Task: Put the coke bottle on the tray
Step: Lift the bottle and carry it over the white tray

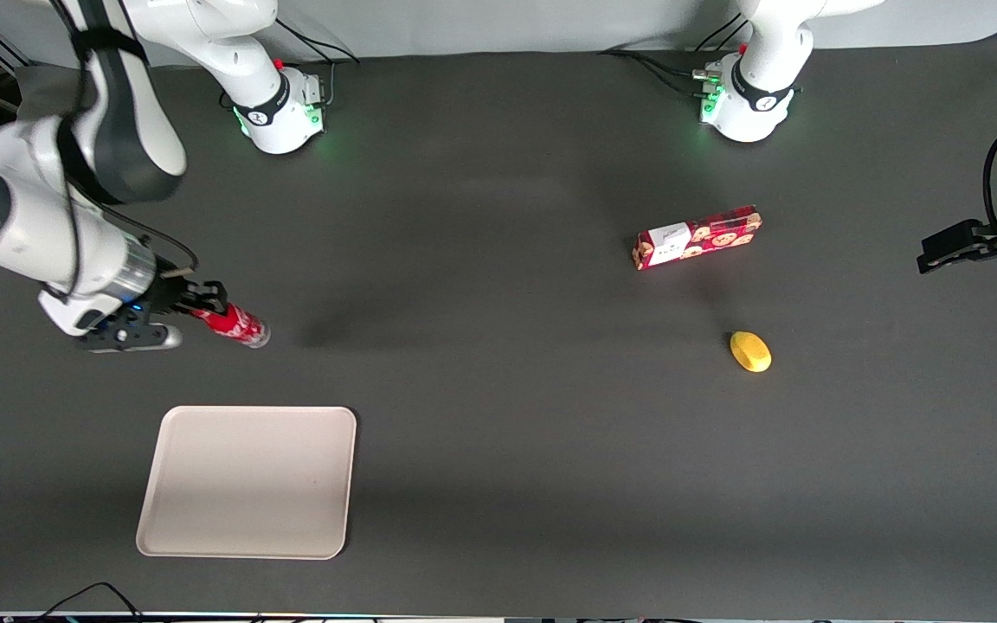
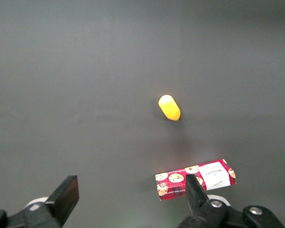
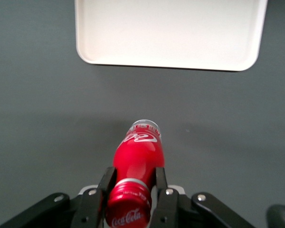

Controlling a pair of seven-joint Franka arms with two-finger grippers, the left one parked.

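The gripper (image 1: 196,303) sits at the working arm's end of the dark surface (image 1: 498,415), its fingers (image 3: 106,190) clamped on either side of the coke bottle (image 1: 234,324) just below the red cap. The bottle is held nearly upright — its long axis runs from the cap end, caught in the fingers, out to the clear silvery base, which points away from the gripper and down toward the table. In the right wrist view the base end of the bottle (image 3: 138,156) aims toward the tray (image 3: 171,33), with a stretch of bare surface between them. From the front, the cream tray (image 1: 247,481) lies flat, nearer to the camera than the bottle and well apart from it. Toward the parked arm's end lie a red cookie box (image 1: 697,237) and, nearer the camera than the box, a small yellow lemon-like object (image 1: 750,352).
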